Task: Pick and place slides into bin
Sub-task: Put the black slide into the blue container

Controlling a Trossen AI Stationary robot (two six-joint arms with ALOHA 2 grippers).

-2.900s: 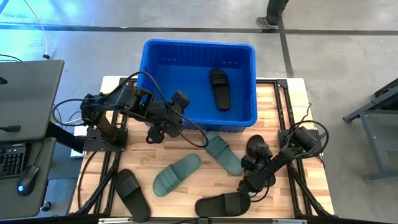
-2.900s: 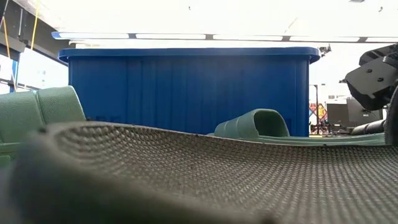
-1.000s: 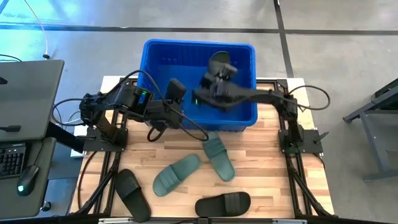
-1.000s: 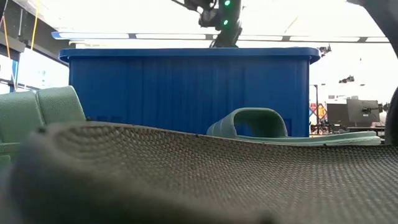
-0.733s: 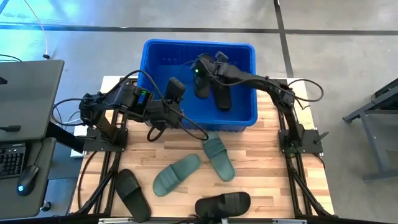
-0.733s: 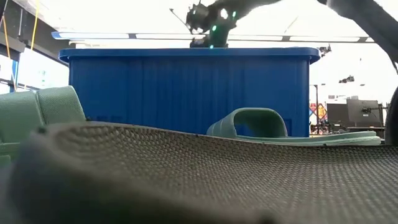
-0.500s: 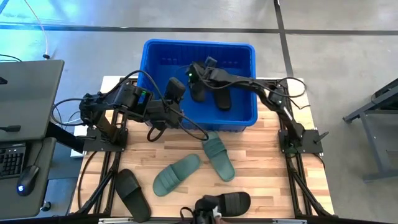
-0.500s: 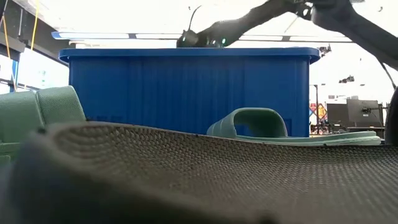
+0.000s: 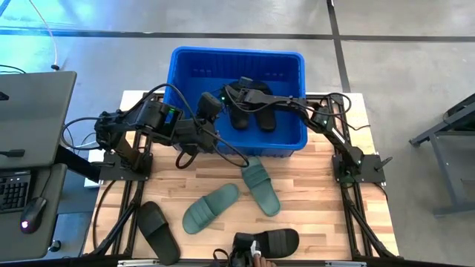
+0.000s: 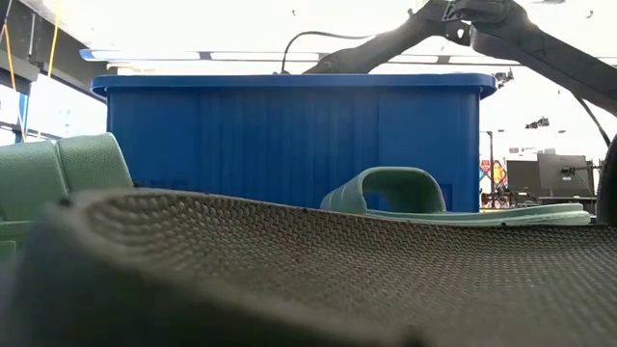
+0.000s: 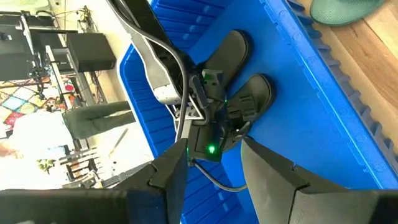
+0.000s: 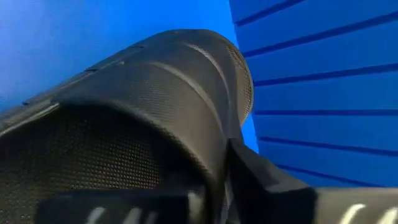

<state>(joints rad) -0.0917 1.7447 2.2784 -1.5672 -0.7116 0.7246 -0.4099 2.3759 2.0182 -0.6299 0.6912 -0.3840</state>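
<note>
The right gripper (image 9: 239, 99) is reached across into the bin (image 9: 182, 67), down low near its floor, clamped on a black slide (image 9: 239, 115); the right wrist view shows that slide's ribbed strap (image 12: 155, 87) filling the picture right against the gripper, with the blue slotted wall behind. A second black slide (image 9: 264, 113) lies on the bin floor just beside the held one, the two nearly touching in the left wrist view.

The left gripper (image 9: 211, 106) hangs at the bin's near wall, its fingers (image 11: 267, 174) spread apart and holding nothing, looking in at the right arm.

What could go wrong: if the right gripper lets go while the slide is tilted, it may land on the other slide and sit crooked, which matters little. The bigger risk is the way out: the arm is stretched long over the rim, and its cable and forearm could catch the rim or brush the left gripper waiting close by.

Outside the bin, four slides wait on the worktop (image 9: 326, 185): two green slides (image 9: 210, 208) (image 9: 259, 185) lie near each other in the middle, one black slide (image 9: 157, 231) sits at the front left, and another black slide (image 9: 276, 241) is at the front edge, where a person's hand (image 9: 252, 259) seems to be showing beside it. That hand stands in the way of any pick there.
</note>
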